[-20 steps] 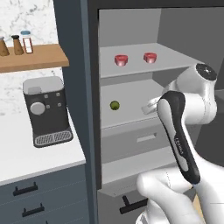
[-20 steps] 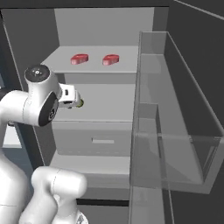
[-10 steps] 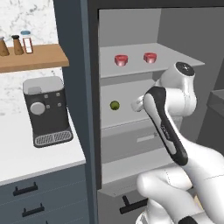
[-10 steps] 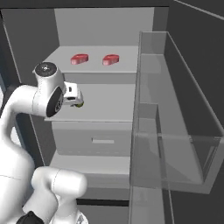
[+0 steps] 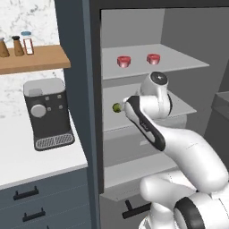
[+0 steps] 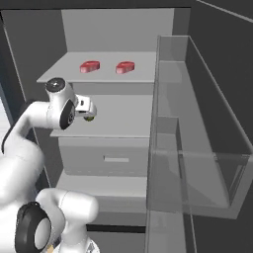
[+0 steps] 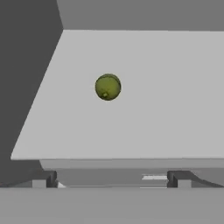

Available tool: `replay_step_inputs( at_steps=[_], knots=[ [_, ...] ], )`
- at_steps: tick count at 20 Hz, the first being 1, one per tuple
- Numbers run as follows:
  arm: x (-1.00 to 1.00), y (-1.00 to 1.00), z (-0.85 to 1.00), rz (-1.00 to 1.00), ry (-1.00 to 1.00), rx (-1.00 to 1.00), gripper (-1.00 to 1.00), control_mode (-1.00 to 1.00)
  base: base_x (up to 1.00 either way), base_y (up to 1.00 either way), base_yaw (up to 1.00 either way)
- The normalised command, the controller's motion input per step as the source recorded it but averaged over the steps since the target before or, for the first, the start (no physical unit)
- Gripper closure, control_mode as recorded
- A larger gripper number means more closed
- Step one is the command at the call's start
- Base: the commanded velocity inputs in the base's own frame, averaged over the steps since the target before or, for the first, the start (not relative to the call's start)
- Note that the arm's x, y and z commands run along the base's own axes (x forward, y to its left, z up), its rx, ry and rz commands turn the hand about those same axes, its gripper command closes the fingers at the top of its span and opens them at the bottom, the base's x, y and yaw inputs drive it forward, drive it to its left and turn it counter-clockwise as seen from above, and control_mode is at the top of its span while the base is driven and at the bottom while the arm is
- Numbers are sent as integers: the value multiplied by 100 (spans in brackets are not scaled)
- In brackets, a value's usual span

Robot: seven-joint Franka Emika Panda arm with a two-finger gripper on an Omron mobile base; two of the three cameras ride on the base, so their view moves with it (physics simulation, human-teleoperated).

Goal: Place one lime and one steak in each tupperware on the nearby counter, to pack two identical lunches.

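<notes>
While the arm reaches into the open fridge (image 5: 134,18) in the left base view, a lime (image 5: 116,107) sits on the middle shelf (image 5: 183,106) at its left side, just beside the front of the robot's hand, whose fingers are hidden behind the wrist. On the upper shelf (image 5: 188,60), farther back, two steak pieces lie side by side and apart, the left steak (image 5: 124,61) and the right steak (image 5: 153,58). To the left of the fridge, a white counter (image 5: 27,163) over dark drawers carries a black coffee machine (image 5: 47,112), and a wooden wall shelf (image 5: 33,59) above it holds small shakers (image 5: 18,45).

In the right base view, the same two red pieces, left (image 6: 89,66) and right (image 6: 125,66), rest on the upper shelf (image 6: 59,74). The lime (image 6: 89,117) peeks out just past the hand on the middle shelf (image 6: 123,118). The clear door bins (image 6: 207,148) of the open fridge door stand at the right.

In the hand view, the lime (image 7: 107,86) lies alone on the grey shelf (image 7: 166,96), toward its left and far part. The gripper (image 7: 111,179) has its two dark finger tips (image 7: 45,179) spread wide at the near edge, released, holding nothing, well short of the lime.
</notes>
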Motion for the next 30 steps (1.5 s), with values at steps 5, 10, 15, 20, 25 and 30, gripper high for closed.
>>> replay_step_inputs(
  at_steps=[5, 10, 15, 20, 25, 30],
  knots=[
    [80, 21, -25, -11, 6, 1, -100, -100, 0, 0, 0],
    [37, 0, -13, -1, 10, 6, -100, -100, 0, 0, 0],
    [16, -11, -32, 0, 4, 2, -100, -100, 0, 0, 0],
    [22, -1, -10, 0, 3, 0, -100, -100, 0, 0, 0],
    [53, 12, -8, 0, 0, 0, -100, -100, 0, 0, 0],
    [44, 24, -16, 0, 0, 0, -100, -100, 0, 0, 0]
  ],
)
